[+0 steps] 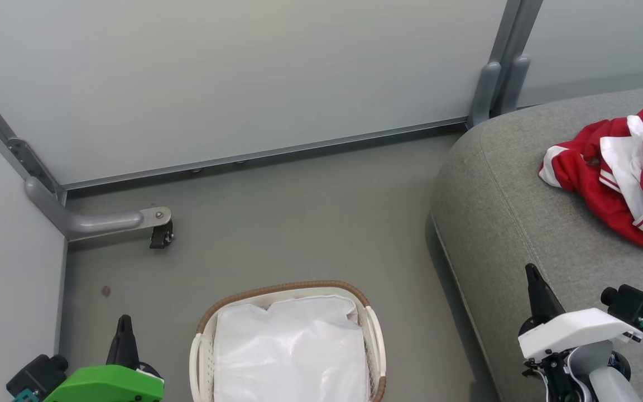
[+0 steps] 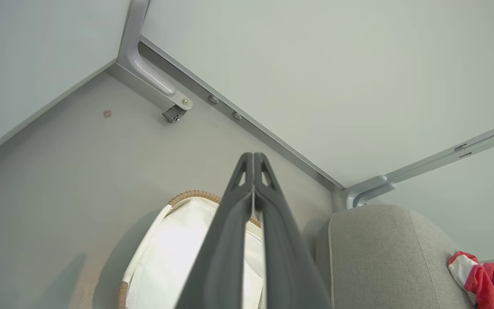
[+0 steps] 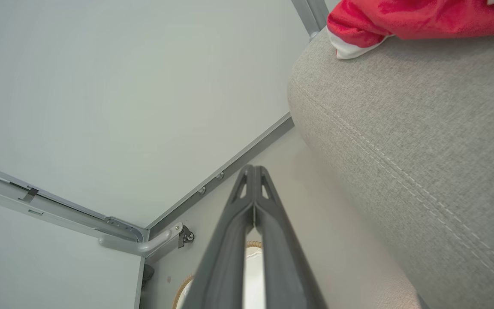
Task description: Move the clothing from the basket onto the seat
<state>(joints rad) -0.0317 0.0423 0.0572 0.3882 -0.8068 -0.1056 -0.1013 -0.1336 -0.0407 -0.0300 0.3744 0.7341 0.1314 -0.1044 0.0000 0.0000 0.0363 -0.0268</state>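
Left claw (image 1: 125,321); basket (image 1: 282,287) lengthwise toward wall (image 1: 243,84)

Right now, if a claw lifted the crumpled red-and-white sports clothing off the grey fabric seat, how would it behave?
Probably floppy: the red-and-white sports clothing lies bunched in soft folds, so it would sag and trail. Likely light: the grey fabric seat shows no dent around it.

The clothing (image 1: 617,167) lies on the seat (image 1: 500,212), which stands to the right of the basket (image 1: 282,286) on the floor (image 1: 299,212).
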